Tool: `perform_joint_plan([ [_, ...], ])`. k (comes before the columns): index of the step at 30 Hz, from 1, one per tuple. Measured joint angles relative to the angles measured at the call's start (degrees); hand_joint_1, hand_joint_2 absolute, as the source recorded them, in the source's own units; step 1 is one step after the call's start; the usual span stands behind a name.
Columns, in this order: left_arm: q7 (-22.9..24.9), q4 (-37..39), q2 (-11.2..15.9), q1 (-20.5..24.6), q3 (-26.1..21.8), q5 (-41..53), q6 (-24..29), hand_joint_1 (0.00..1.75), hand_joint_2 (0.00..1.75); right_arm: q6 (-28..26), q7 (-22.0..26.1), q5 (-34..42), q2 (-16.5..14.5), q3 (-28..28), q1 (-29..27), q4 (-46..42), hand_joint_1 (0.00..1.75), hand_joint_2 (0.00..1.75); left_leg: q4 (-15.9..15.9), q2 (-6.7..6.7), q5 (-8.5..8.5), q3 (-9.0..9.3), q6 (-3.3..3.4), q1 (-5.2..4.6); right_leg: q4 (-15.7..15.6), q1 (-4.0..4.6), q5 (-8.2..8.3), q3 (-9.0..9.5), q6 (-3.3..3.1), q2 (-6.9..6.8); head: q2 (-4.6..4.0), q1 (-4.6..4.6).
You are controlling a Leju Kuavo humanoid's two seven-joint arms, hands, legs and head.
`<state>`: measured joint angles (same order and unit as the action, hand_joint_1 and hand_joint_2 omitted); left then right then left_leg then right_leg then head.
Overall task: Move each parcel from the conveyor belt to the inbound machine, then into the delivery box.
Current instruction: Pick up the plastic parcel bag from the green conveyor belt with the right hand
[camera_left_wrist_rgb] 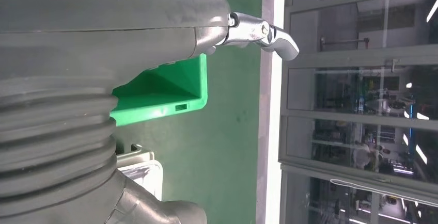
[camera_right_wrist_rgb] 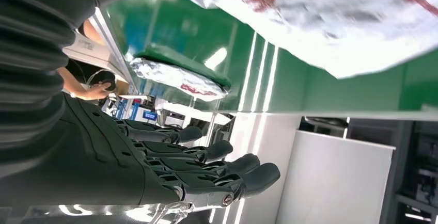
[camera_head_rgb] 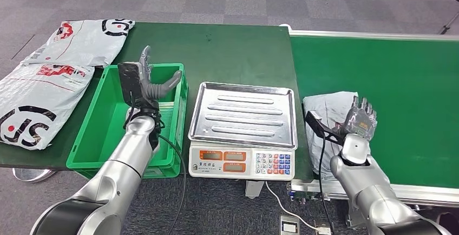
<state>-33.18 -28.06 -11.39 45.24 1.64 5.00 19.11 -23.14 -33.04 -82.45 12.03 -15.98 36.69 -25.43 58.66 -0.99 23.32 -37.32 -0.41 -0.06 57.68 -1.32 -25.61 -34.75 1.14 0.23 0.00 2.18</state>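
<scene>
Grey carpet tiles surround a dark green table with a bright green conveyor belt running along its right side. On the near end of the belt lies a white plastic parcel, crumpled, close to the belt's left edge. Just right of the parcel, the right hand is raised with its fingers straight and apart, holding nothing; whether it touches the parcel cannot be told. Left of the belt, a weighing scale with a steel tray and a keypad stands at the near edge of the table. Just left of the scale sits a green crate, and the left hand hovers above its far end, fingers spread and holding nothing. Two more white parcels with red and black printing lie on the far left of the table, one overlapping the other
</scene>
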Motion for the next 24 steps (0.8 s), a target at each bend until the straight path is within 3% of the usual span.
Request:
perform_joint_plan([
  [3,0.00,0.03,0.15,-0.02,-0.17,0.00,-0.23,0.00,1.75,2.78,0.24,0.29,0.06,0.20,-0.44,-0.09,0.00,1.75,0.00,0.00,0.00,0.01,0.00,0.01,0.00,0.00,0.00,0.00,0.00,0.00,0.00,0.01],
  [9,0.01,-0.76,0.85,-0.79,-0.91,-0.07,-1.94,0.00,1.75,16.42,4.25,2.86,0.66,3.78,-4.78,-3.13,0.00,1.75,0.00,-0.04,0.02,-0.02,0.02,-0.02,0.00,-0.02,-0.02,0.02,0.00,-0.03,0.00,-0.01],
  [15,-0.08,-1.39,1.32,-1.74,-1.26,-0.46,-3.59,0.00,1.75,27.45,16.94,11.38,2.24,7.08,-6.33,-4.58,0.04,1.75,0.01,-0.01,0.03,0.01,0.02,-0.02,-0.03,-0.03,-0.02,0.00,0.00,-0.02,0.00,0.00],
  [19,0.13,-1.40,1.45,-1.75,-1.27,-0.51,-4.22,0.00,1.75,35.73,25.32,15.48,5.59,7.28,-6.58,-4.58,1.75,1.75,0.01,-0.05,0.02,0.01,0.04,-0.03,-0.04,-0.03,-0.01,0.06,0.02,-0.08,0.00,0.00],
  [24,0.21,-1.40,1.49,-1.66,-1.27,-0.62,-4.61,0.00,1.75,39.38,30.01,18.55,8.93,7.28,-6.44,-4.59,1.75,1.75,0.03,-0.06,0.02,0.02,0.04,-0.04,-0.04,-0.04,0.01,0.08,0.04,-0.07,0.00,0.00],
])
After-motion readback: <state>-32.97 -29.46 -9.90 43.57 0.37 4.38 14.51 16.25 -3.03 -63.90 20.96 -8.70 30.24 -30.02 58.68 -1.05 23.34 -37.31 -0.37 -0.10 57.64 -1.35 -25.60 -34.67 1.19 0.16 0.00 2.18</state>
